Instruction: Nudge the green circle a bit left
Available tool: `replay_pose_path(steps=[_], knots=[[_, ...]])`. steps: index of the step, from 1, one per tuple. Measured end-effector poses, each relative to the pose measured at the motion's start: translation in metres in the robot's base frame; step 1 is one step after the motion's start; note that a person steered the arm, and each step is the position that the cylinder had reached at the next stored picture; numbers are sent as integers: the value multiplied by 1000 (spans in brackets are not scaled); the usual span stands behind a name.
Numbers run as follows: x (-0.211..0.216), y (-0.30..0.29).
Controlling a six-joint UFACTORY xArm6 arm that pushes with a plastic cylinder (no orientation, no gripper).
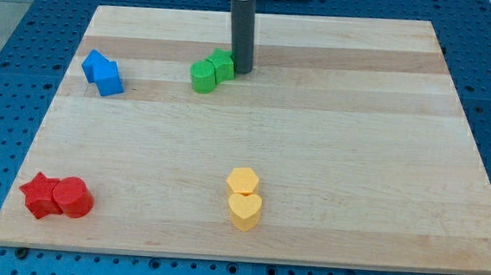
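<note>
The green circle (203, 76) lies near the board's top middle, touching a second green block (222, 64) at its upper right. My tip (241, 71) stands just to the right of that second green block, right against it or nearly so. The rod rises straight up out of the view's top.
Two blue blocks (103, 72) sit together at the upper left. A red star (40, 196) and a red block (73, 198) sit at the lower left. A yellow hexagon (242, 181) and a yellow heart (244, 211) sit at the bottom middle. The wooden board (358, 145) lies on a blue pegboard.
</note>
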State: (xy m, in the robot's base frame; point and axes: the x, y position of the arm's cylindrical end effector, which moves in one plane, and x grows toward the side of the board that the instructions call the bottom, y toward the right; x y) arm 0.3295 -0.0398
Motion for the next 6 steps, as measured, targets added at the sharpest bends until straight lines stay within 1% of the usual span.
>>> replay_pose_path(steps=[1, 2, 4, 5, 6], knots=[[2, -12], [2, -13], [6, 21], [24, 1], [44, -36]])
